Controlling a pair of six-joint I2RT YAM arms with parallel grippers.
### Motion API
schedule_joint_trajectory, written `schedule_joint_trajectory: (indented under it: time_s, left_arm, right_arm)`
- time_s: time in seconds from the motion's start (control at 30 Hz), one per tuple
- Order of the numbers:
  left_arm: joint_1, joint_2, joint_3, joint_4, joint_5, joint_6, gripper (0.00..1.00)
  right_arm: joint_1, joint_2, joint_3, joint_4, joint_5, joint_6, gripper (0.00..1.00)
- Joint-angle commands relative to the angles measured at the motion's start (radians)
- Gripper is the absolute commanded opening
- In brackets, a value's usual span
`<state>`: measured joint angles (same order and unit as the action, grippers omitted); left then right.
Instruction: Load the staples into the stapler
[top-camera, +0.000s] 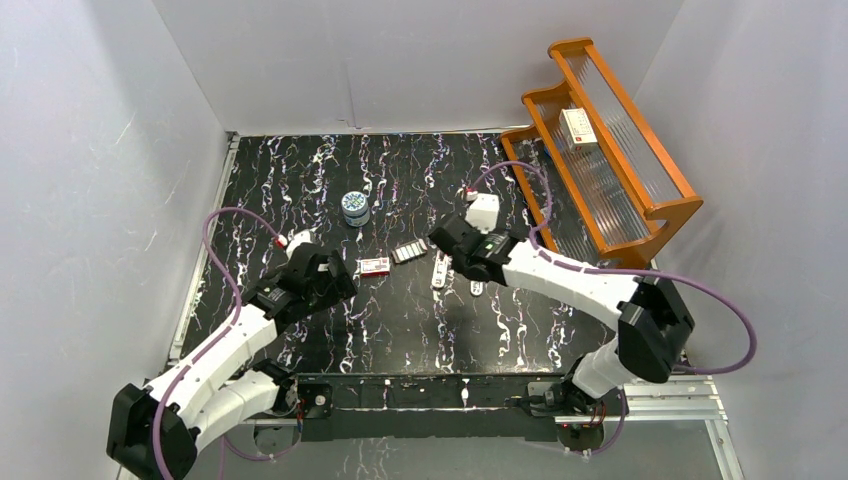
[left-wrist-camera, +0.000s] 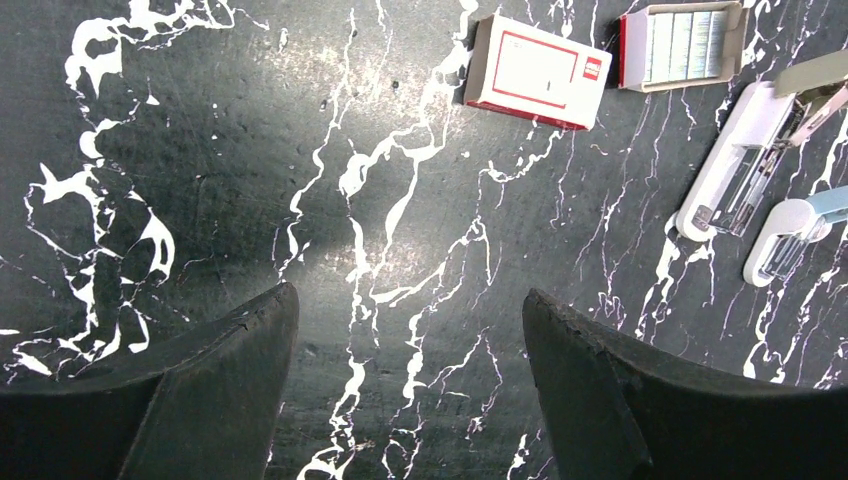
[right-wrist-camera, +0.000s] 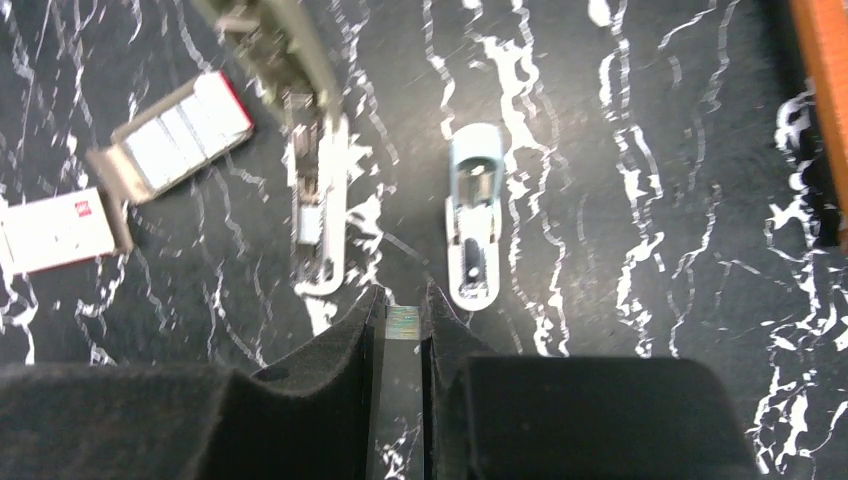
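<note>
The cream stapler (right-wrist-camera: 320, 215) lies open on the black marble table, its lid (right-wrist-camera: 270, 40) swung up and its metal rail showing. It also shows in the top view (top-camera: 440, 271) and the left wrist view (left-wrist-camera: 735, 165). The grey tray of staples (right-wrist-camera: 180, 135) lies to its left, with the red-and-white sleeve (right-wrist-camera: 60, 232) beyond. Both show in the top view, tray (top-camera: 408, 252) and sleeve (top-camera: 374, 265). My right gripper (right-wrist-camera: 403, 295) is shut on a short silvery staple strip (right-wrist-camera: 403, 322), above the table between the two staplers. My left gripper (left-wrist-camera: 410, 310) is open and empty, short of the sleeve (left-wrist-camera: 537, 72).
A light blue stapler (right-wrist-camera: 473, 215) lies just right of the cream one. A round blue-and-white tin (top-camera: 354, 207) stands at the back left. An orange wooden rack (top-camera: 600, 150) at the back right holds a white box (top-camera: 578, 125).
</note>
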<state>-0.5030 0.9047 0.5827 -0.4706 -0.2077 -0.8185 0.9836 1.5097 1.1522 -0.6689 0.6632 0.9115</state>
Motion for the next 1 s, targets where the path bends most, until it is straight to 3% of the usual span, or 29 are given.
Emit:
schedule_joint_trajectory:
  time_s: [0.0,0.3,0.97]
  left_arm:
    - [0.006,0.018,0.046,0.013,0.017,0.018,0.79]
    - [0.006,0.06,0.087,0.027,0.049,0.013,0.79]
    - [0.005,0.093,0.08,0.041,0.064,0.002,0.79]
  right_arm:
    - [-0.071,-0.053,-0.046,0.094,0.03,-0.031,0.24]
    - [-0.15,-0.039,-0.118,0.162,-0.031,-0.08,0.24]
    - [-0.186,0.034,-0.177,0.237,-0.109,-0.139,0.24]
